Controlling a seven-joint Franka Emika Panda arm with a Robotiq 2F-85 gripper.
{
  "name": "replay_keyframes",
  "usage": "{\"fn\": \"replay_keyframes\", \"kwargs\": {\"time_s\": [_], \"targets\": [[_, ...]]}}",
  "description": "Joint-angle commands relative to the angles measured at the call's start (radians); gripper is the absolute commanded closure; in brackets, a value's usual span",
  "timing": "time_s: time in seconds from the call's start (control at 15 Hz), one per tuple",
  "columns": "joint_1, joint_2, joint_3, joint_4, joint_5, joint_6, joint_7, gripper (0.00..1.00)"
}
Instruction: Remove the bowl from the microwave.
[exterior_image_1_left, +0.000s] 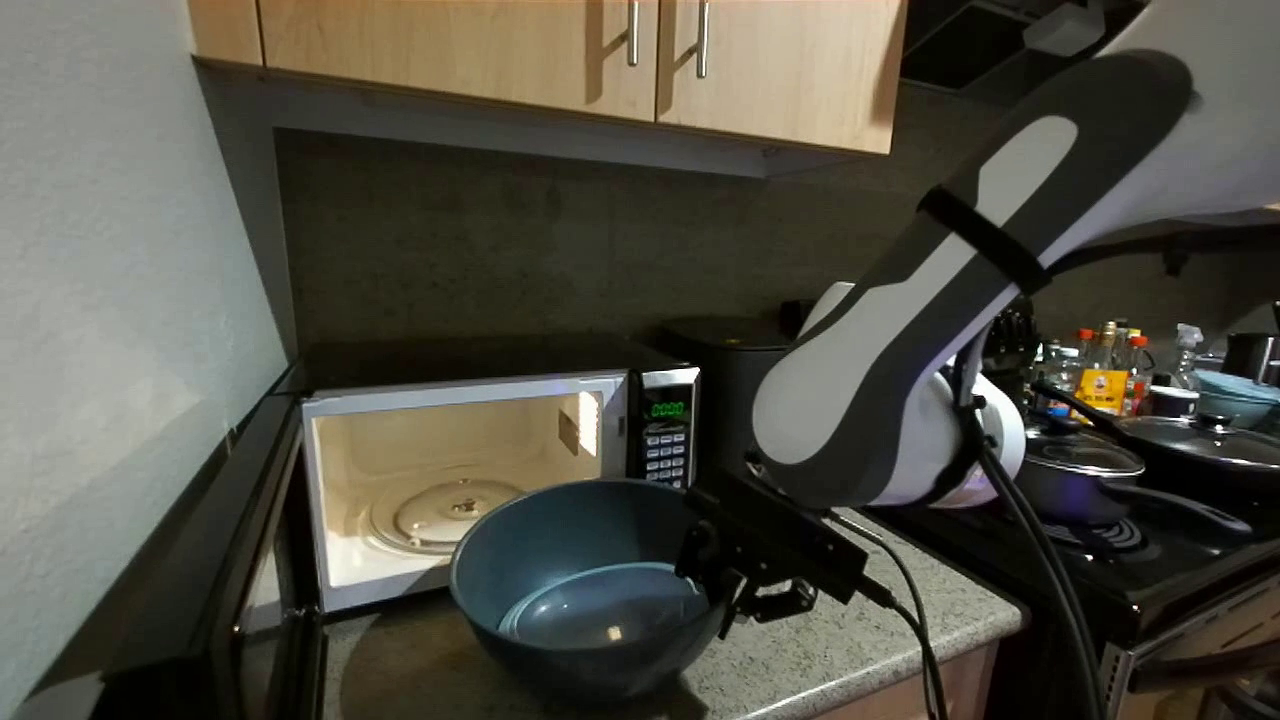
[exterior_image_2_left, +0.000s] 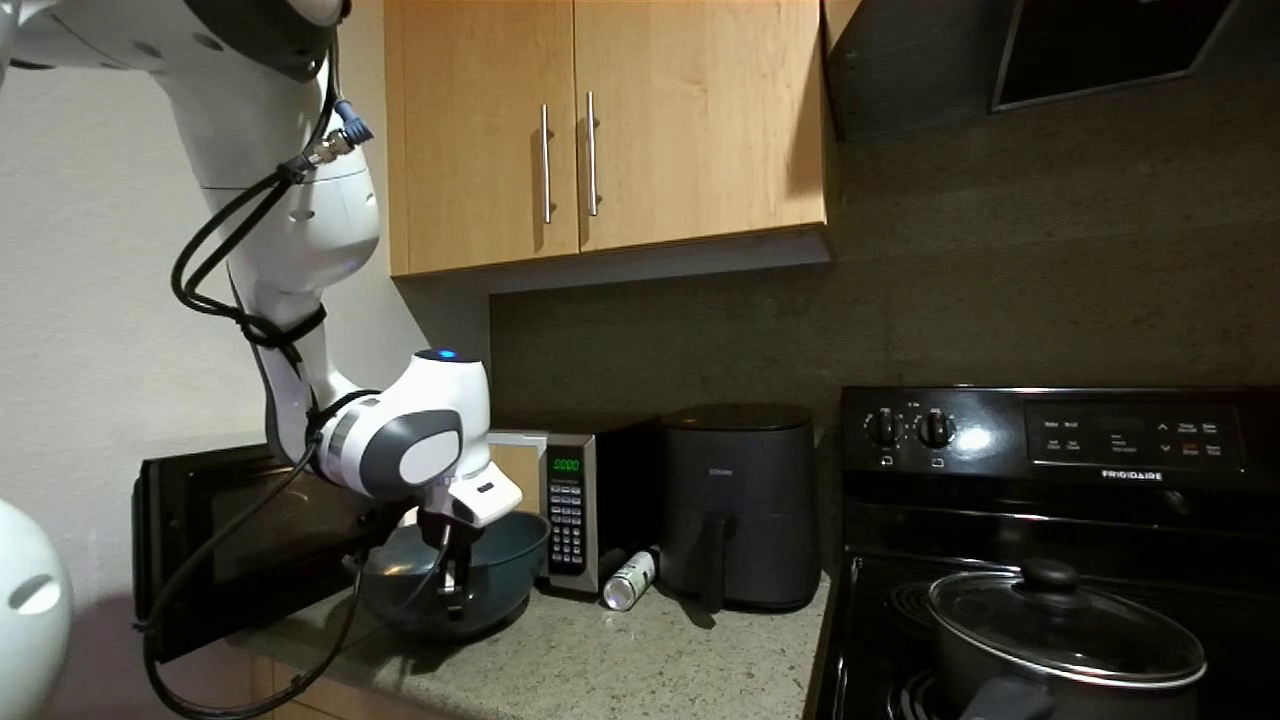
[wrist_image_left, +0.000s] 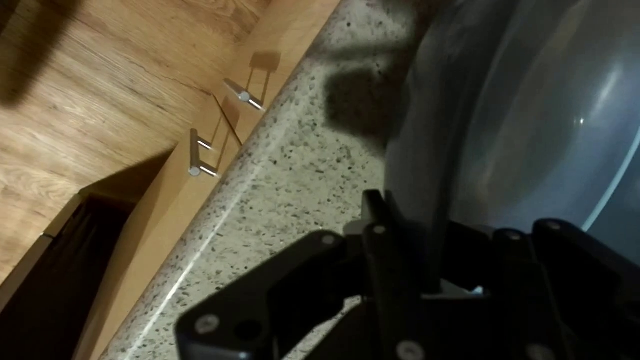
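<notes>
The wide, round blue-grey bowl (exterior_image_1_left: 585, 590), its rim pinched between the black fingers (wrist_image_left: 387, 260), is out in front of the boxy white-silver microwave (exterior_image_1_left: 465, 435), so removal looks done, release likely left, though contact with the speckled grey surface (wrist_image_left: 305, 185) is unclear.

A black air fryer (exterior_image_2_left: 755, 505) stands on the speckled countertop (exterior_image_2_left: 600, 660), a white canister (exterior_image_2_left: 634, 577) lying on its side just beside it. The Frigidaire electric range (exterior_image_2_left: 1000, 520) bears a glass-lidded saucepan (exterior_image_2_left: 1080, 650), with bottles (exterior_image_1_left: 1102, 385) clustered beyond. Wooden wall cabinets (exterior_image_2_left: 640, 130) with metal handles (exterior_image_2_left: 592, 155) hang overhead.
</notes>
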Motion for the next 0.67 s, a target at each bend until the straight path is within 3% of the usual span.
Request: {"fn": "replay_keyframes", "kwargs": {"time_s": [0.0, 0.33, 0.6], "targets": [[-0.080, -0.094, -0.020, -0.123, -0.031, -0.015, 0.087, 0.95], [-0.187, -0.237, -0.036, -0.289, -0.030, -0.007, 0.067, 0.95], [-0.302, -0.307, -0.070, -0.355, -0.050, 0.007, 0.127, 0.95]]}}
